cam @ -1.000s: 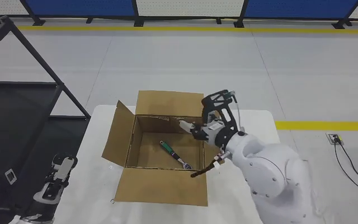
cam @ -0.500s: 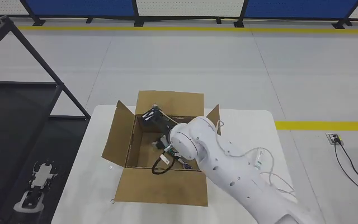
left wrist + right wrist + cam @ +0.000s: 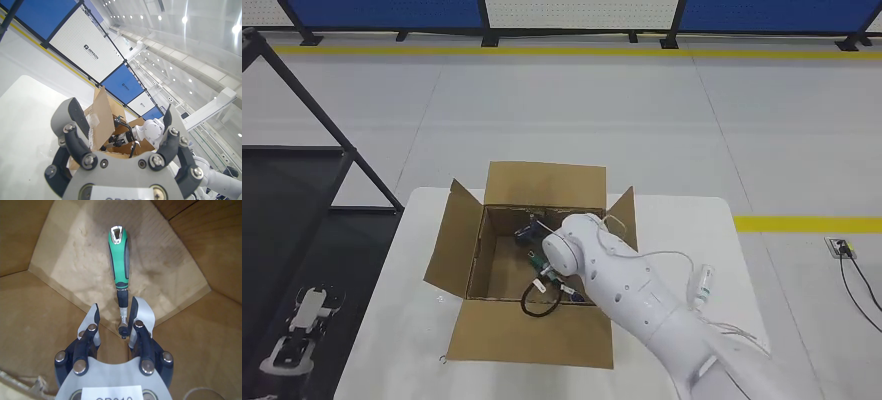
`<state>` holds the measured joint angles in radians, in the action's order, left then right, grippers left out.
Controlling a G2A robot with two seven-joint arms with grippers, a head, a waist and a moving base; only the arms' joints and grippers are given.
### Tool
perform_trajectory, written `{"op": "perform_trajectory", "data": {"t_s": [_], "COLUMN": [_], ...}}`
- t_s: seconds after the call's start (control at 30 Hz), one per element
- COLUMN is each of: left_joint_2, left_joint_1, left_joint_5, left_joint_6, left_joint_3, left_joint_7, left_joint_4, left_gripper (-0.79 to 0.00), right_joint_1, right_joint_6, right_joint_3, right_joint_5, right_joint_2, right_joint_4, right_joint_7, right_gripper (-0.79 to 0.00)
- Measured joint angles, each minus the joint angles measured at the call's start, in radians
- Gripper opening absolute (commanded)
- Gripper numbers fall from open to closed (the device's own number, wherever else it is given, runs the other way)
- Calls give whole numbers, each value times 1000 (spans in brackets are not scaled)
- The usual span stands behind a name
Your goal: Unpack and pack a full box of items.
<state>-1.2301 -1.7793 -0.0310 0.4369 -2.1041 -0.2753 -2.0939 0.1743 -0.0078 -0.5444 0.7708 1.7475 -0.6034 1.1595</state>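
Observation:
A brown cardboard box (image 3: 542, 182) stands open on the white table (image 3: 407, 310). On its floor lies a ratchet wrench (image 3: 119, 258) with a green and grey handle and a metal head. My right gripper (image 3: 115, 306) is down inside the box, open, its two fingers on either side of the wrench's black neck and metal head, not closed on it. From above, the right arm (image 3: 587, 265) covers the right part of the box's inside. My left gripper (image 3: 122, 108) hangs open and empty beyond the table's left edge (image 3: 304, 318), facing the box (image 3: 102, 113).
A black metal frame (image 3: 302, 170) stands on the floor left of the table. The box's four flaps are folded outward, the front one (image 3: 532, 335) lying flat on the table. Bare table surface lies on both sides of the box.
The right arm swung from the box's right rim into the box and lowered over the wrench. The left gripper drifted left and down, away from the table.

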Motion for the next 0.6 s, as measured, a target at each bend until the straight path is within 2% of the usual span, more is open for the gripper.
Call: {"op": "perform_trajectory", "data": {"t_s": [0.27,0.33,0.6], "left_joint_2": [2,3,3], "left_joint_1": [16,17,15], "left_joint_5": [-6,-9,-23], "left_joint_6": [0,0,1], "left_joint_3": [-7,-11,-29], "left_joint_7": [-18,-21,-27], "left_joint_4": [12,18,31], "left_gripper": [0,0,0], "right_joint_1": [-20,-26,-47], "right_joint_6": [-10,-15,-23], "right_joint_3": [24,30,49], "right_joint_5": [-21,-22,-6], "right_joint_2": [62,77,127], "right_joint_4": [145,173,276], "right_joint_7": [-58,-64,-92], "right_gripper": [-332,-394,-409]}}
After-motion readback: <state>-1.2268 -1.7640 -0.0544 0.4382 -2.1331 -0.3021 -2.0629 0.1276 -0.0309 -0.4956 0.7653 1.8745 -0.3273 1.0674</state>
